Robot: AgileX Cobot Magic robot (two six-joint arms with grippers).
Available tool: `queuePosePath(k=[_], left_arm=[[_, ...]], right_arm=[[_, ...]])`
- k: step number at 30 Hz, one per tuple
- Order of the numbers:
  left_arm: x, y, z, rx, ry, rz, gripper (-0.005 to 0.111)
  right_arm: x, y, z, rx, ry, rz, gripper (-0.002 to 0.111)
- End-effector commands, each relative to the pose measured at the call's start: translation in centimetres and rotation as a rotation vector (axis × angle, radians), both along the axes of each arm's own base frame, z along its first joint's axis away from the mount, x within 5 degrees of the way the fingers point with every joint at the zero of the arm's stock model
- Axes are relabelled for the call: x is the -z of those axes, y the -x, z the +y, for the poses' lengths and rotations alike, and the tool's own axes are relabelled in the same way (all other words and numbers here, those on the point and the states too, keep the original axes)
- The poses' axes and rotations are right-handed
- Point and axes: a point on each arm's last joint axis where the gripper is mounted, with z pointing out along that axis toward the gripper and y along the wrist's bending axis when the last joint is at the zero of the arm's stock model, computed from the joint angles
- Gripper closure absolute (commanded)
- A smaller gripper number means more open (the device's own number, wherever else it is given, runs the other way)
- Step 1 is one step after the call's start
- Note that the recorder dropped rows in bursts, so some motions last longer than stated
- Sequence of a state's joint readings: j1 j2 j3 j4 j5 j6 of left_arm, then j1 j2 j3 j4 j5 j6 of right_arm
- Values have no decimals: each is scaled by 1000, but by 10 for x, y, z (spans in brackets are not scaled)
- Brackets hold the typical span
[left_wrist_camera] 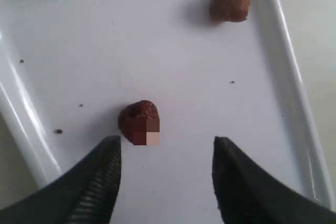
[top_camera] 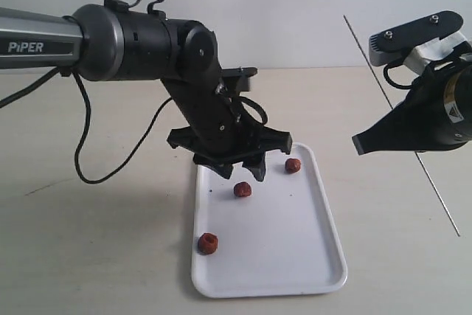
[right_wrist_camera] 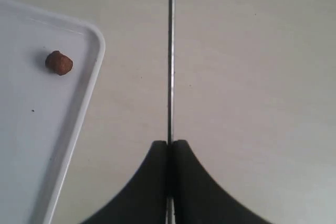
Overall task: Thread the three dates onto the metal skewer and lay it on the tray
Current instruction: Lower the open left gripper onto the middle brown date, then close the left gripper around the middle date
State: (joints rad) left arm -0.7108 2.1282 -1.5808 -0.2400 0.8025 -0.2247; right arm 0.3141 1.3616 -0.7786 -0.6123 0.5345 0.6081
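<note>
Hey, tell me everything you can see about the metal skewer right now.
The metal skewer is a very thin, straight, grey rod with nothing threaded on it. The right gripper is shut on it partway along, so the rod sticks out both ways. In the exterior view it slants steeply, right of the tray and apart from it. Whether its lower end touches the table cannot be told.

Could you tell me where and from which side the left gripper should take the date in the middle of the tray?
Probably across its rounded sides, from straight above: the middle date lies alone on the flat tray, clear of the rim and the other dates, and the open left gripper hangs just over it.
</note>
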Motion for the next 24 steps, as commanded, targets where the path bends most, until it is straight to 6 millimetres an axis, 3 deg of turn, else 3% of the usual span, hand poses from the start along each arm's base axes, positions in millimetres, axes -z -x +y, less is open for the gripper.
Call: queuePosePath(k=[1, 13, 24], left_arm=[[9, 1, -5, -25, -1, 13, 54], [14, -5, -4, -72, -37, -47, 54], [40, -6, -6, -98, -67, -8, 54]], right_arm=[[1, 0, 0, -13, -11, 7, 108], [1, 1, 0, -11, -14, 8, 108], [1, 1, 0, -10, -17, 9, 108]])
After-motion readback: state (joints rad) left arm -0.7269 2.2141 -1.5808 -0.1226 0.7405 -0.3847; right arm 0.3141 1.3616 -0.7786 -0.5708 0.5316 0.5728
